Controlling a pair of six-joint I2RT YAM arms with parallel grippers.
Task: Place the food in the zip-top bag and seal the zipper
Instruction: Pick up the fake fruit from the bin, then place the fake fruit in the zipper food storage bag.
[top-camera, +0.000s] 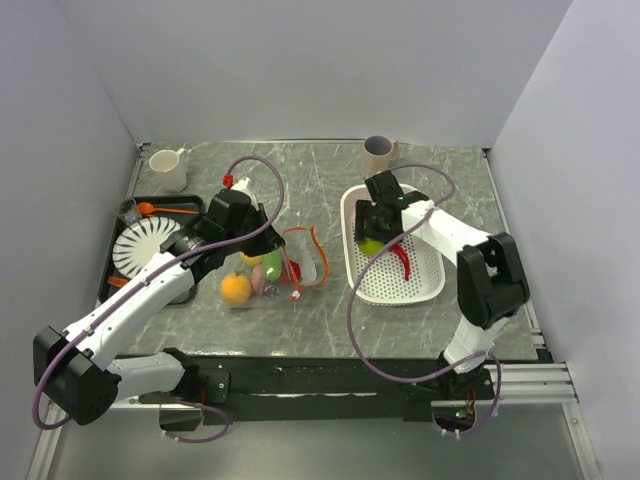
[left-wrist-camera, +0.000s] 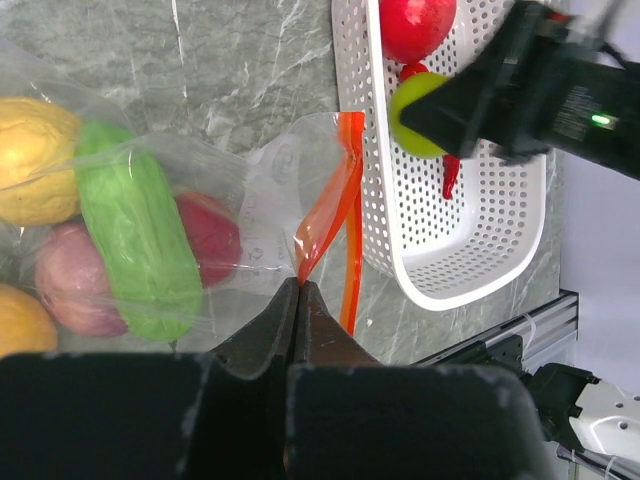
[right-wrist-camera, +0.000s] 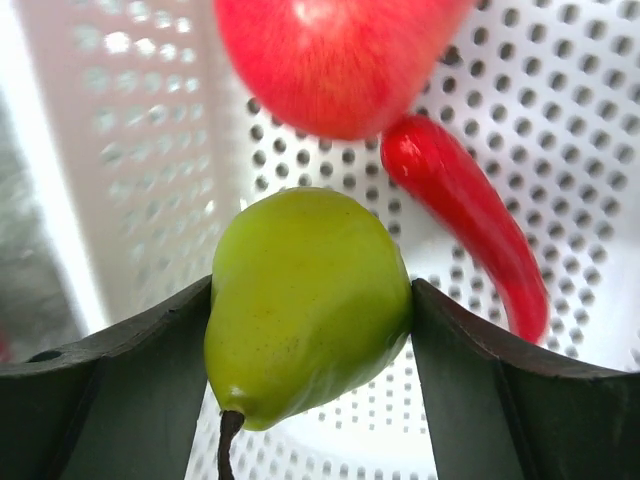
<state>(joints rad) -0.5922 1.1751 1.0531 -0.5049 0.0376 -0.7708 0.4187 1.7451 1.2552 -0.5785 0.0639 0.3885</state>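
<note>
Two grippers are working over a grey marbled table (top-camera: 470, 180) enclosed by pale, plain walls. The green pear (right-wrist-camera: 305, 300) is lying with its long axis running along the fingers, its stem end pointing back toward the wrist camera. The right gripper (right-wrist-camera: 310, 290) is grasping this pear, one finger pressing on each flank, above the white perforated basket (top-camera: 425, 285). Beyond the pear, a red chili (right-wrist-camera: 470, 230) and a round red fruit (right-wrist-camera: 340, 50) are sitting in the basket. Left of the basket, the zip-top bag (left-wrist-camera: 250, 180) is lying on the table with its mouth facing the basket, its orange-red zipper (left-wrist-camera: 335, 200) gaping in a loop. The left gripper (left-wrist-camera: 298, 295) is clenching the bag's zipper edge. A green cucumber (left-wrist-camera: 140, 240) and an orange (top-camera: 235, 288) are resting inside the bag.
</note>
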